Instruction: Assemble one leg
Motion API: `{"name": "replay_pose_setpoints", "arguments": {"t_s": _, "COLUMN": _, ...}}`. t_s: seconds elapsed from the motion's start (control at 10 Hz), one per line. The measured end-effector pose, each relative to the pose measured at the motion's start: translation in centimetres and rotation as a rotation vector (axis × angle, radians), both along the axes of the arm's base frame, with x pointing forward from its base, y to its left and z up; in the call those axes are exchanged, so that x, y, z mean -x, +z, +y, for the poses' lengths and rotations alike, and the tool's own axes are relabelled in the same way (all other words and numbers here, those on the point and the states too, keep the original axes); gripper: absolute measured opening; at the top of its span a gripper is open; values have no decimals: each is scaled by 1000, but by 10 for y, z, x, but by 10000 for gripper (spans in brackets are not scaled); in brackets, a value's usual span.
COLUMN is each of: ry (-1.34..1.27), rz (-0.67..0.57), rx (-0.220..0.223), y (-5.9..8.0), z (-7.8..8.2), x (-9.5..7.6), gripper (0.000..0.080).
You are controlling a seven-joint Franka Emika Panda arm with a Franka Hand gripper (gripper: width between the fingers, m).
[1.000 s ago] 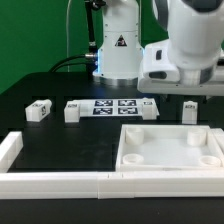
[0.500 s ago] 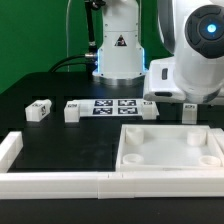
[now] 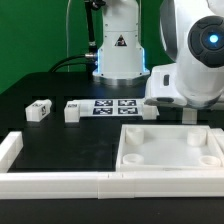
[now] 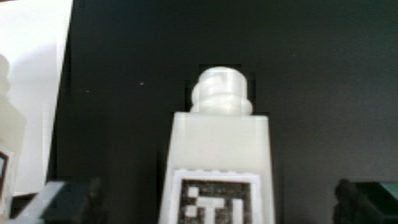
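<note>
The leg [image 4: 219, 140] is a small white block with a round peg at one end and a tag on its face. In the wrist view it lies between my gripper's [image 4: 210, 205] two dark fingertips [image 4: 50, 203], with a gap on each side. The gripper is open and holds nothing. In the exterior view this leg [image 3: 190, 115] stands on the black table at the right, just behind the large white slab [image 3: 170, 150]. My gripper [image 3: 190, 104] hangs right above it, its fingers mostly hidden by the arm's white body.
Three more legs stand in the back row [image 3: 38, 110] [image 3: 72, 111] [image 3: 149, 110]. The marker board [image 3: 112, 106] lies between them. A white rail [image 3: 60, 181] runs along the front edge. Another white part [image 4: 15, 120] shows at the wrist view's edge.
The arm has come down and shifted toward the exterior view's right, over the right-hand leg. No part on the table has moved.
</note>
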State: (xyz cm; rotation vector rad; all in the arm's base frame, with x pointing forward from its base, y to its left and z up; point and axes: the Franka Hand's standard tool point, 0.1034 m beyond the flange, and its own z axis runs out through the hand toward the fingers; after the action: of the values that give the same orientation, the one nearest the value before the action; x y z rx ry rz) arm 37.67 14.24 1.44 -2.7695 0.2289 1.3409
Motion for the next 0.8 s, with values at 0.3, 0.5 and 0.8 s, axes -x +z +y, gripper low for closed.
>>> {"name": "replay_pose_setpoints", "arguments": {"t_s": 0.3, "ry": 1, "rz": 2, "rx": -2, "y": 1, "z": 0, "x": 0, "gripper": 426}}
{"name": "replay_pose_setpoints", "arguments": {"t_s": 0.5, "ry": 1, "rz": 2, "rx": -2, "y": 1, "z": 0, "x": 0, "gripper": 288}}
{"name": "replay_pose_setpoints", "arguments": {"t_s": 0.8, "ry": 1, "rz": 2, "rx": -2, "y": 1, "z": 0, "x": 0, "gripper": 288}}
